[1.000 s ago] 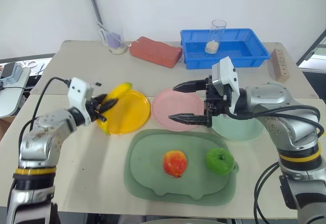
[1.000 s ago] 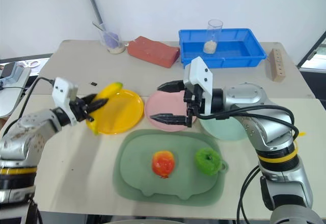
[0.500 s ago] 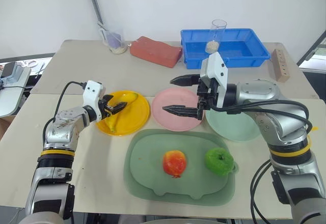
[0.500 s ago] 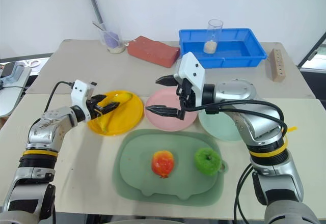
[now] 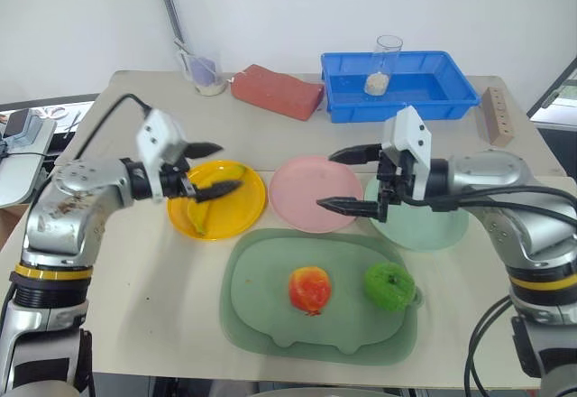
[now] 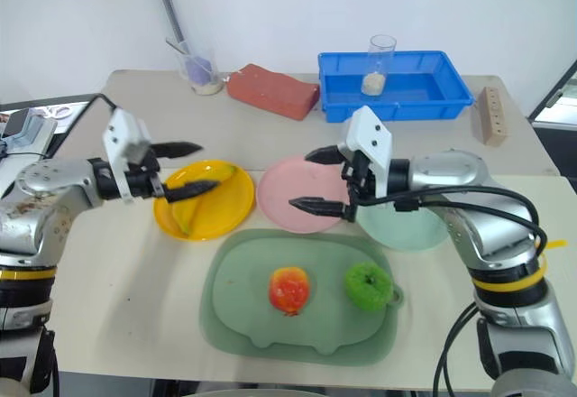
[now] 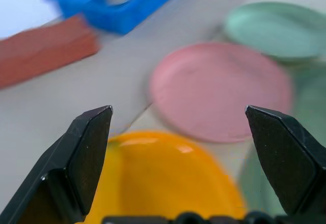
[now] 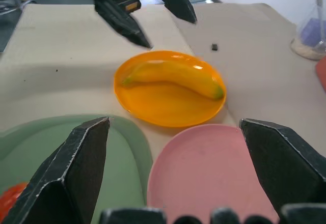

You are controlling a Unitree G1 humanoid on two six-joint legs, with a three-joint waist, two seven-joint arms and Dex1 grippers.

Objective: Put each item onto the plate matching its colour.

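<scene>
Lying across yellow plate [image 5: 242, 207], banana [image 5: 209, 200] matched and released; left gripper [image 5: 209, 170] spread empty just above. Right gripper [image 5: 345, 180] wide, empty, over pink plate [image 5: 302, 189], likely for green apple beside red apple on tray [image 5: 261, 320].

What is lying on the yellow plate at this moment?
The banana lies on the yellow plate, free of both grippers. The open left gripper hovers over the plate's near-left side, hiding part of the banana from the head views.
</scene>
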